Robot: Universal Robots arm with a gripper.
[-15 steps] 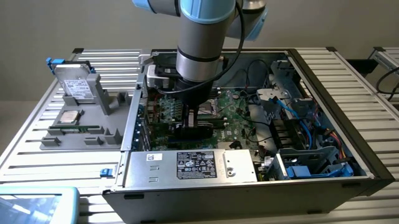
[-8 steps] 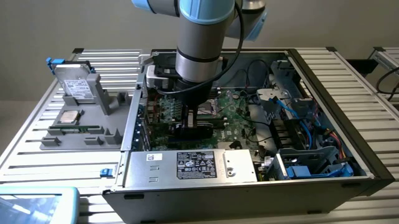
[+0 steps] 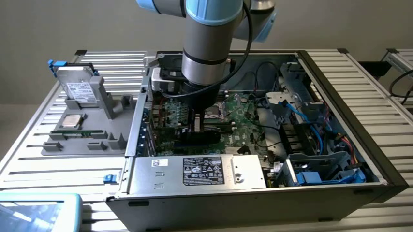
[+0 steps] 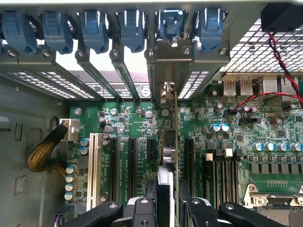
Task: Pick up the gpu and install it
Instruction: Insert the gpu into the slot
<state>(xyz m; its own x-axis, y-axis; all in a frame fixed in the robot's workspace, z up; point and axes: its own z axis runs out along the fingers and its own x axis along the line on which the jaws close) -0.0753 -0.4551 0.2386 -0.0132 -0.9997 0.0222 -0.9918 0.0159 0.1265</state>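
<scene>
Hand (image 4: 166, 208) gripping gpu (image 4: 169, 156) edge-on between motherboard (image 4: 137, 118) slots.

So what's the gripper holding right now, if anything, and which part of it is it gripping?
The gripper holds the gpu by its upper edge, card standing on edge over the motherboard slots inside the open computer case.

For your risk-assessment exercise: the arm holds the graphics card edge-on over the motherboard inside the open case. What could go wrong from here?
1. The thin green graphics card hangs between black expansion slots; slight misalignment could press it onto the board beside them.
2. Its silver end bracket sits near the metal rear slot frame and may catch.
3. The black gripper could let the card tilt.
</scene>
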